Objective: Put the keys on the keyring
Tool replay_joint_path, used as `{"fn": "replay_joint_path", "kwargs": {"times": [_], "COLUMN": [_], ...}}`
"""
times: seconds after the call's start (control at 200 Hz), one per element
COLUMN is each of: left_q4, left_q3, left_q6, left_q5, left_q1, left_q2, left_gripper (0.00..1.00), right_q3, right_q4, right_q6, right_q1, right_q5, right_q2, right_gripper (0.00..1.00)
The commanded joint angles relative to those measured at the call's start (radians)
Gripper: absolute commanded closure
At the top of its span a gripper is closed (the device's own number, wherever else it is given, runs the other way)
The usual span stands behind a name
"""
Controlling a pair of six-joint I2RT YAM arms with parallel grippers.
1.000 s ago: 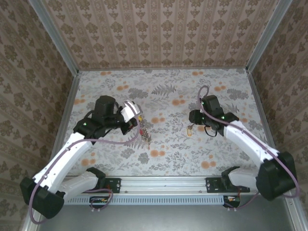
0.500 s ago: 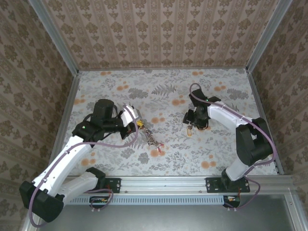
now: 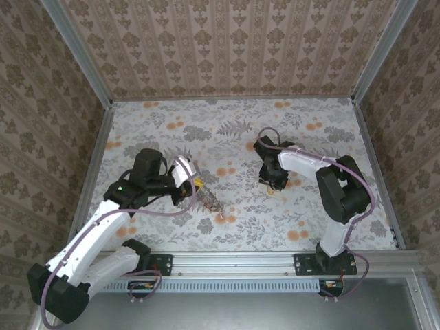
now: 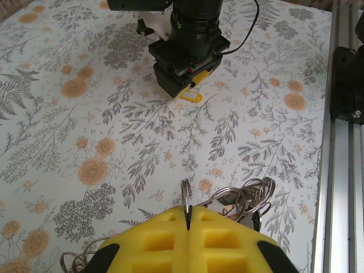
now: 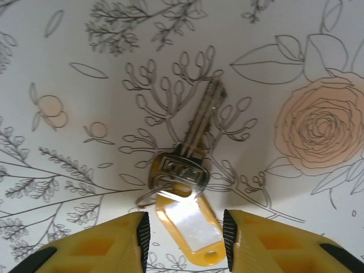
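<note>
My left gripper (image 3: pixel 191 184) is shut on the keyring (image 4: pixel 186 197), a thin silver ring pinched edge-on between its yellow pads (image 4: pixel 216 239). A bunch of smaller rings and keys (image 4: pixel 245 200) hangs from it to the right, clear of the table (image 3: pixel 210 201). One key (image 5: pixel 196 136) with a silver blade and a yellow plastic tag (image 5: pixel 187 227) lies flat on the floral table. My right gripper (image 5: pixel 185 234) is open just above it, with the tag between its fingers and a gap on each side. In the left wrist view the right gripper (image 4: pixel 185 85) stands over that yellow tag (image 4: pixel 190 95).
The floral tabletop (image 3: pixel 234 137) is enclosed by patterned walls on three sides. An aluminium rail (image 3: pixel 234 265) with both arm bases runs along the near edge and shows at the right of the left wrist view (image 4: pixel 341 142).
The right arm has folded in, bringing its gripper down over the yellow-tagged key. The left gripper has drifted slightly down and toward the near edge with the keyring bunch.
</note>
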Motion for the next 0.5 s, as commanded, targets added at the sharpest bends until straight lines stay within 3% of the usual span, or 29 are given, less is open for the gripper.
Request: {"fn": "replay_joint_path", "kwargs": {"times": [0.0, 0.495], "left_q4": [0.04, 0.026], "left_q3": [-0.006, -0.023], "left_q6": [-0.03, -0.021], "left_q5": [0.038, 0.037], "left_q1": [0.004, 0.004], "left_q2": [-0.032, -0.043], "left_gripper": [1.0, 1.0], "right_q3": [0.048, 0.073], "right_q4": [-0.031, -0.057], "right_q6": [0.021, 0.033], "right_q1": [0.016, 0.024], "right_q5": [0.053, 0.088], "right_q2": [0.02, 0.078], "right_gripper": [0.6, 0.67]}}
